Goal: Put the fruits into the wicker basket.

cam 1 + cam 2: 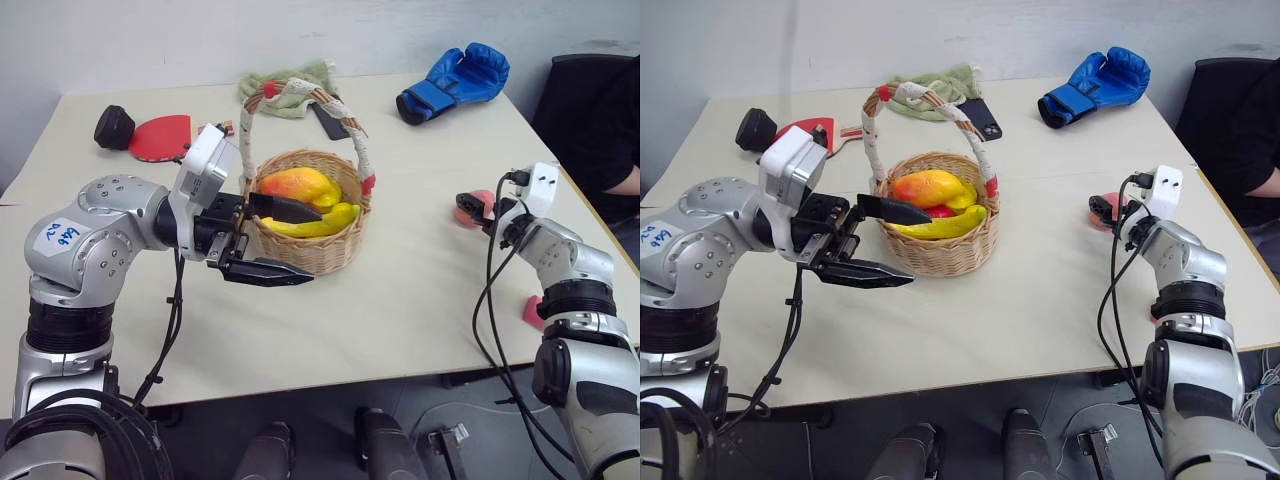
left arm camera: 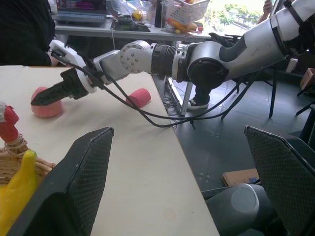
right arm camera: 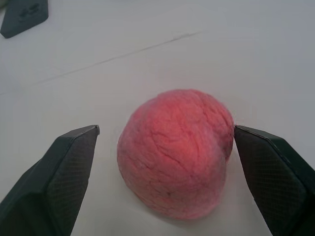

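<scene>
Wicker basket [image 1: 312,245] sat mid-table, mango [image 1: 295,184] lying inside it on top of a yellow banana [image 1: 322,222], with a bit of something red between them. Handle arched over the top, wrapped in whitish cloth with red bands.

Left gripper [image 1: 268,240] was just left of the basket, pointing right, jaws spread wide and empty; upper finger reached over the near-left rim toward the mango, lower finger ran alongside the basket wall outside.

Peach [image 3: 177,152] was on the bare table [image 1: 400,300], right of the basket and well apart from it, not in yet. Right gripper [image 3: 167,162] was at the peach, jaws released, one finger on each side. Right wrist view showed a gap on one side; the other finger's tip looked at or almost at the peach's edge, couldn't tell if touching. Not clamped.

Other stuff on the table: blue boxing glove [image 1: 455,80] far right, green cloth [image 1: 285,90] behind the basket, black phone [image 1: 330,122] next to it, red paddle [image 1: 160,136] and a black object [image 1: 113,127] far left, small pink block [image 1: 533,312] at the near-right edge. A person's arm [image 1: 622,182] showed at the right side.
</scene>
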